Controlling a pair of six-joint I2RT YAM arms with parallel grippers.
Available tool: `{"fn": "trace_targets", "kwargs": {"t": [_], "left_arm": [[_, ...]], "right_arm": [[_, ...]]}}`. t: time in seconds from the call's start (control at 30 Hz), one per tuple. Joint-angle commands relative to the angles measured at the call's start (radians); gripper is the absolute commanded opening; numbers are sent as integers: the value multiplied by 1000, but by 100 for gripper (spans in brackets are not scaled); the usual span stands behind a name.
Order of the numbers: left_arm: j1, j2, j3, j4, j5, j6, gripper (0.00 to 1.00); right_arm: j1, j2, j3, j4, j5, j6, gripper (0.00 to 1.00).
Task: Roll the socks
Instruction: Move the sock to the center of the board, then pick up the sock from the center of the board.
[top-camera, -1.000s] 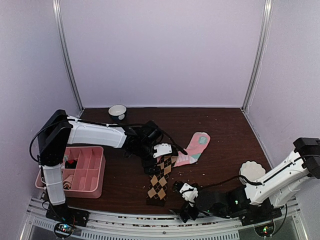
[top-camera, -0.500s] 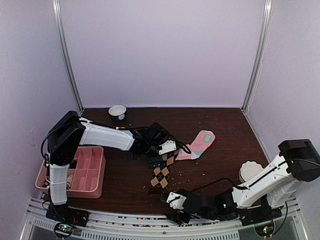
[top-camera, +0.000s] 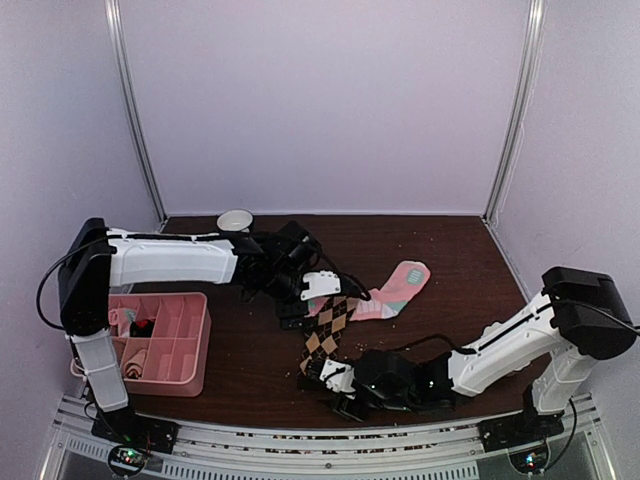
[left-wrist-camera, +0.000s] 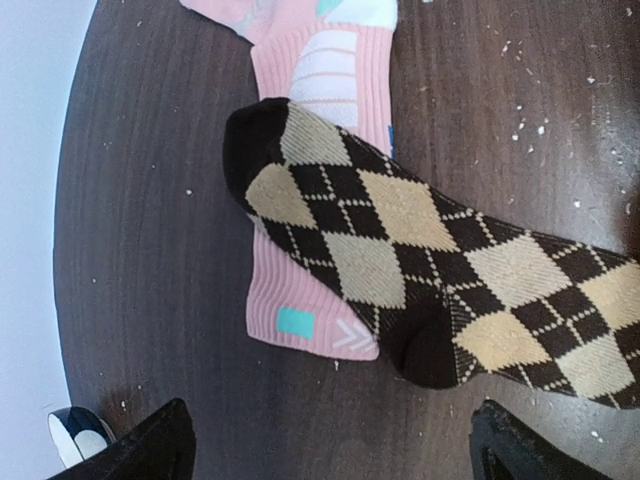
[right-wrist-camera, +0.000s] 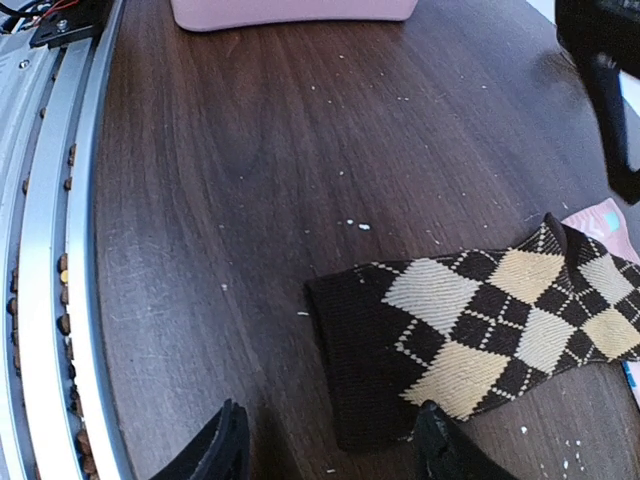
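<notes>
Top view. Left gripper (top-camera: 305, 305) hangs low over the table, at the far end of the argyle sock (top-camera: 322, 338). The sock runs from there toward the right gripper (top-camera: 335, 385), which sits at its near end by the table's front edge. The pink sock (top-camera: 398, 288) lies off the left gripper's right side, its near end under the argyle one. The pink tray (top-camera: 200, 345) is well off to that gripper's left.

Left wrist view. Fingers (left-wrist-camera: 150, 445) are spread wide and hold nothing. The argyle sock (left-wrist-camera: 440, 270) lies just ahead of them, its dark toe crossing over the pink sock (left-wrist-camera: 300, 300). Bare table lies between the fingertips.

Right wrist view. Fingers (right-wrist-camera: 225, 440) are partly apart and not pinching. The argyle sock's (right-wrist-camera: 470, 320) dark cuff lies flat between them, nearer the right finger, and the left finger is over bare wood. The pink tray (right-wrist-camera: 290, 10) is far ahead. The metal rail (right-wrist-camera: 50, 250) runs along the gripper's left.
</notes>
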Motion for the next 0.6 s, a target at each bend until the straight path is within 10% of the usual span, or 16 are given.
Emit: {"fn": "trace_targets", "kwargs": {"t": [0.0,0.57], "left_arm": [[45,-85,5,-86,90,-14,98],[38,-368,-366,16,155,8,98]], "right_arm": [[-4,41,28,-31,-58,-35,53],[-96,132,68,-91,-185,-14,21]]}}
